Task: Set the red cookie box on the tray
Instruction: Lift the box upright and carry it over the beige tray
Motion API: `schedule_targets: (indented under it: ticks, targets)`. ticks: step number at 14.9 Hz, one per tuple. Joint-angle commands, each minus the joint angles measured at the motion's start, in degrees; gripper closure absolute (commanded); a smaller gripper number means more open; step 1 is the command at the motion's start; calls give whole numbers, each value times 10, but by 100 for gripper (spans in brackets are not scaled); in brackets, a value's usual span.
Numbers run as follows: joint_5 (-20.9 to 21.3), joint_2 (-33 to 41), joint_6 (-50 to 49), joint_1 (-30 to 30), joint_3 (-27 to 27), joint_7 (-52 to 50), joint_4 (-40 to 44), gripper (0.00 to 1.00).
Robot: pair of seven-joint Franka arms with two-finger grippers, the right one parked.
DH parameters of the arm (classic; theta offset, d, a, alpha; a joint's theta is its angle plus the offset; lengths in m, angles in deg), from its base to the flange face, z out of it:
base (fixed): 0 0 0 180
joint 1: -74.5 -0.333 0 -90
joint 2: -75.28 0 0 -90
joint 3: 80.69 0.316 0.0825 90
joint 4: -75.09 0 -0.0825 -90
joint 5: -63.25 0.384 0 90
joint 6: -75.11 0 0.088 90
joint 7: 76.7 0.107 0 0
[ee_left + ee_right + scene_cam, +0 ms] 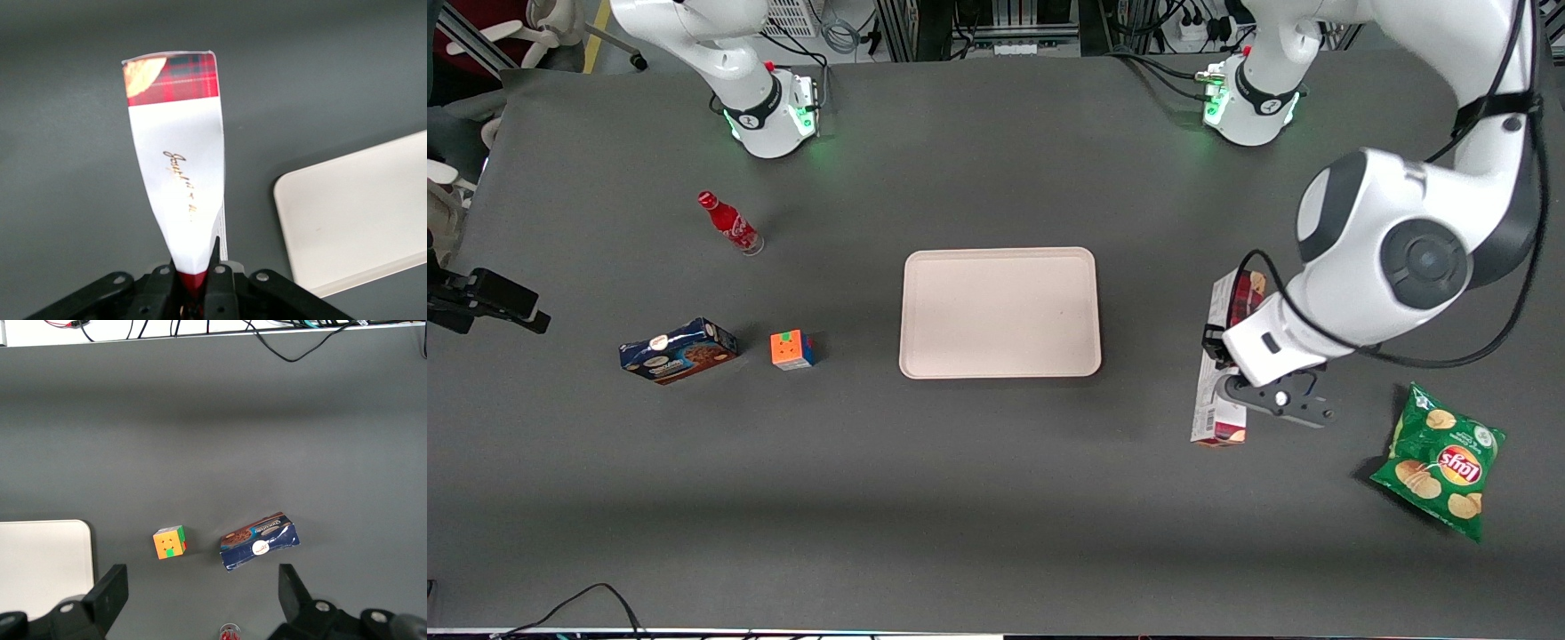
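Observation:
The red cookie box [1219, 391], a long slim carton with tartan ends and a white middle, is held in the air toward the working arm's end of the table, a short gap from the tray. My left gripper [1224, 373] sits over its middle and is shut on the red cookie box [177, 153]; the black fingers [217, 267] pinch its white section, which narrows between them. The carton is clear of the table. The pale beige tray [1000, 311] lies flat at the table's centre with nothing on it; its corner [353, 213] shows in the left wrist view beside the box.
A green chips bag [1440, 462] lies nearer the front camera, past the gripper at the working arm's end. Toward the parked arm's end are a colour cube [792, 349], a blue cookie box [679, 350] and a red bottle [729, 222].

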Motion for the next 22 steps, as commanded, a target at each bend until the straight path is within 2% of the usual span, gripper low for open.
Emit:
schedule_targets:
  ticks: [1,3,5,7,9,12,15,19,22]
  targets:
    - [-12,24,-17,10,-46,-139,9,100]
    - [-3,23,-10,10,-85,-220,12,100]
    - [7,20,-2,13,-112,-257,5,100]
    - [72,18,24,22,-143,-310,-25,100]
    - [117,19,90,23,-171,-362,-94,100]
    - [163,18,222,24,-185,-420,-199,100]
    - [172,17,336,28,-186,-424,-292,100]
    - [178,-6,363,42,-187,-466,-315,100]
    - [231,-34,376,48,-187,-519,-316,100]
